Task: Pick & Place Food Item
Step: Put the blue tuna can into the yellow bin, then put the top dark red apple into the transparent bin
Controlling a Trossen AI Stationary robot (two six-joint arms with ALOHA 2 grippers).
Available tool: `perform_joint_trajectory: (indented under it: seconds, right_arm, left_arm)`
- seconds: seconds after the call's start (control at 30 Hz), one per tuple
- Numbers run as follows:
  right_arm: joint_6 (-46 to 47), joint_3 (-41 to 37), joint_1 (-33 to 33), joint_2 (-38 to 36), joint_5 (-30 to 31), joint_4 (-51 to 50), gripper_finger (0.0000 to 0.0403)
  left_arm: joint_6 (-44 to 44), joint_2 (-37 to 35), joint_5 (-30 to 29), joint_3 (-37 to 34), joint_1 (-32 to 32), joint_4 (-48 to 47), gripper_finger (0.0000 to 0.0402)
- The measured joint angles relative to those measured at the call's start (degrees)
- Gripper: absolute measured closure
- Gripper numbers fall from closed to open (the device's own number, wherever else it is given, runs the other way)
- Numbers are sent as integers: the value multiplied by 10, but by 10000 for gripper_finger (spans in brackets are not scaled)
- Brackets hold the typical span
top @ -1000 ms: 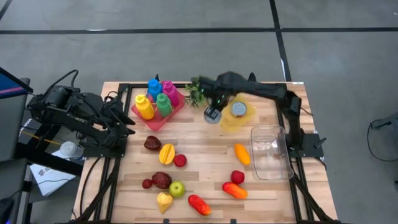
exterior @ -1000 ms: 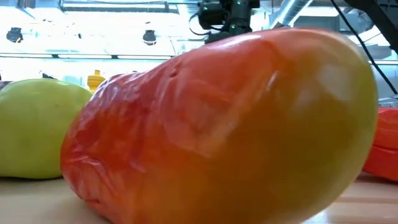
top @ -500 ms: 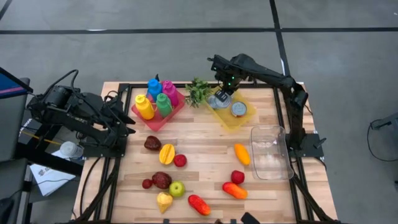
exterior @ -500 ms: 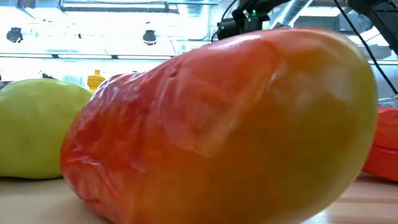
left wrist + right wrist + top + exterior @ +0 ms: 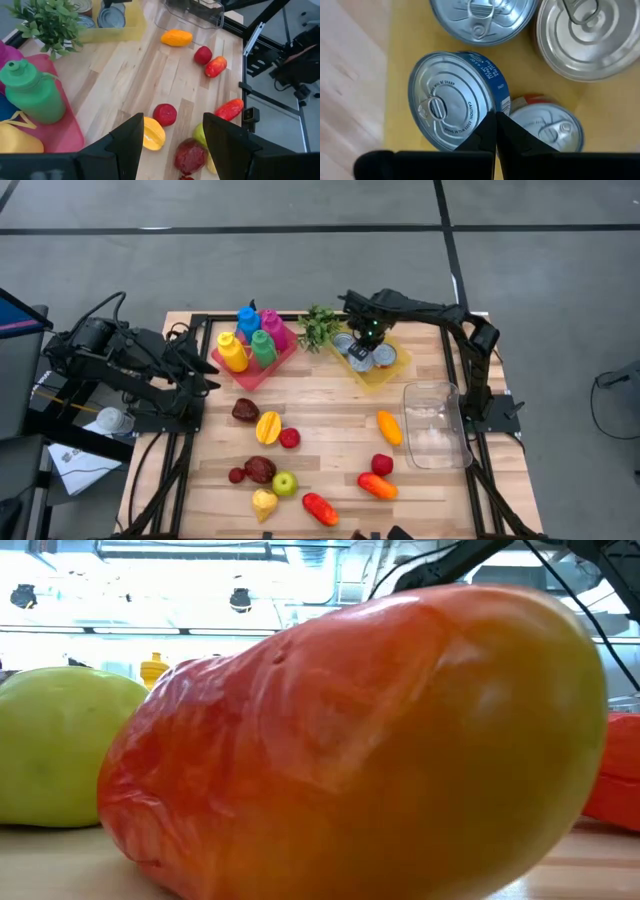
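My right gripper [image 5: 365, 340] points down over the yellow tray [image 5: 392, 372] at the table's far side, shut on a blue-labelled can [image 5: 452, 102]. Three other cans [image 5: 585, 35] are in the tray around it. Toy fruits lie on the wooden table: an orange one [image 5: 388, 427], a red one [image 5: 382, 464] and a green apple [image 5: 285, 482]. My left gripper [image 5: 175, 150] hovers open at the table's left side with nothing between its fingers. In the low view a big orange-red fruit [image 5: 350, 740] fills the picture and hides the tray. My right gripper has the can's top rim [image 5: 487, 107] pinched between its two fingertips, on the side next to a red-labelled can [image 5: 547, 127]. The fingers come from above, pointing down. The can is tilted, its blue side wall showing; whether its bottom rests on the tray I cannot tell.
A clear plastic container [image 5: 435, 423] lies at the right, near the tray. A red tray of coloured bottles [image 5: 255, 340] and a small green plant [image 5: 318, 328] stand at the far side. More toy fruits [image 5: 262, 470] lie toward the near edge.
My right gripper has carried the can from beside the tray's left edge toward the table's right, over the tray, and has sunk down among the other cans, staying shut. The can now sits tilted inside the tray's outline.
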Motion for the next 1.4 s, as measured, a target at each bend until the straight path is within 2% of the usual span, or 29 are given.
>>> perform_joint_trajectory:
  seconds: [0.2,0.37,0.53,0.73,0.87,0.97,1.07,1.17,1.27,1.4]
  right_arm:
    - [-2,-32,-12,0,-16,26,403]
    - [-10,-41,-10,0,-19,29,390]
    - [-15,-18,-2,0,-29,7,306]
    - [-28,67,11,0,-27,-44,189]
    - [-29,137,25,-1,-23,-107,156]
    - [-30,170,44,-20,-23,-144,156]
    - [-18,174,71,-64,-23,-158,164]
    - [2,174,103,-113,-23,-165,172]
    - [20,173,138,-164,-23,-167,176]
    - [48,173,182,-221,-23,-171,176]
  left_arm:
    - [0,0,-5,0,0,0,207]
    - [1,0,-37,0,0,10,206]
    - [31,10,-37,0,0,11,176]
    - [46,48,-15,0,0,-41,116]
    - [27,76,1,-13,0,-104,99]
    - [-24,75,14,-59,-4,-110,98]
    - [-102,60,16,-123,-18,-110,98]
    - [-137,47,15,-198,-39,-80,98]
    - [-124,39,15,-270,-57,13,98]
    - [-30,41,10,-346,-67,156,98]
